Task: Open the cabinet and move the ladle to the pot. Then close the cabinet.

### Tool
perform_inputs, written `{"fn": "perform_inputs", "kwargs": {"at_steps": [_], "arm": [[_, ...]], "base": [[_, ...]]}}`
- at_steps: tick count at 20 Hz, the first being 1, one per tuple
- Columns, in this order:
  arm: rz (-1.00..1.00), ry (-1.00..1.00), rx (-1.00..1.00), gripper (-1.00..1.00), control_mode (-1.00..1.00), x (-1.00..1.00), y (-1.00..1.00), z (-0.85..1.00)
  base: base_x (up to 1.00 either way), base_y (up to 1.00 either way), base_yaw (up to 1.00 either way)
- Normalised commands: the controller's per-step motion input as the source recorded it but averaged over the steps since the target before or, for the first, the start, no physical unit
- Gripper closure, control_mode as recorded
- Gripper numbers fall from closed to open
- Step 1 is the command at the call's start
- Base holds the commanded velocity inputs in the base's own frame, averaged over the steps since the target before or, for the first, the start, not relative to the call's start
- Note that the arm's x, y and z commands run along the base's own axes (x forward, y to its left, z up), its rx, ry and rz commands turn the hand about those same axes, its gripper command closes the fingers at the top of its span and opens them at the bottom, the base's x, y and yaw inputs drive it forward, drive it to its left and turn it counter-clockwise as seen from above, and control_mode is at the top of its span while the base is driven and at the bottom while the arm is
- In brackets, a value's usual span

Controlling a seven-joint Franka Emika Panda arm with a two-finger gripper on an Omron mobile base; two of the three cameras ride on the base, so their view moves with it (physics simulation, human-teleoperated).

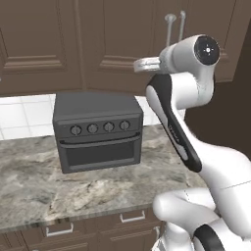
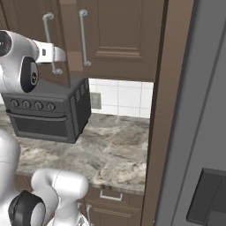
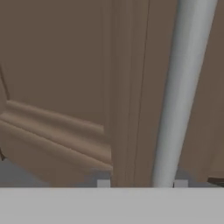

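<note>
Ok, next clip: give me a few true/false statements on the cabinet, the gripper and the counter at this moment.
1. The left door of the cabinet looks partly open. True.
2. The ladle lies on the counter beside the oven. False: no ladle is seen on the counter.
3. The gripper is up at a silver bar handle. True.
4. The toaster oven door hangs open. False: it is closed.
5. The jaws are clamped on a drawer pull. False: they stand either side of the cabinet handle's line, apart.
</note>
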Motion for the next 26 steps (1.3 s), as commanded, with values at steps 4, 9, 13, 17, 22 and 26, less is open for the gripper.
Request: {"fn": "perform_inputs", "kwargs": {"at_steps": [4,9,13,17,22,26], "arm": [[0.00,0.07,0.00,1.00,-1.00,-0.80,0.66,0.16],[0.00,0.10,0.00,1.00,-1.00,-0.54,0.73,0.07],[0.00,0.11,0.00,1.00,-1.00,-0.29,0.78,0.01],[-0.01,0.10,0.00,-1.00,-1.00,0.00,0.51,0.00],[-0.05,0.00,-0.01,-1.00,-1.00,-0.13,-0.37,-0.09],[-0.03,-0.12,0.00,-1.00,-1.00,-0.90,-0.91,0.00]], "base": [[0.00,0.00,0.00],[0.00,0.00,0.00],[0.00,0.00,0.00],[0.00,0.00,0.00],[0.00,0.00,0.00],[0.00,0.00,0.00]]}}
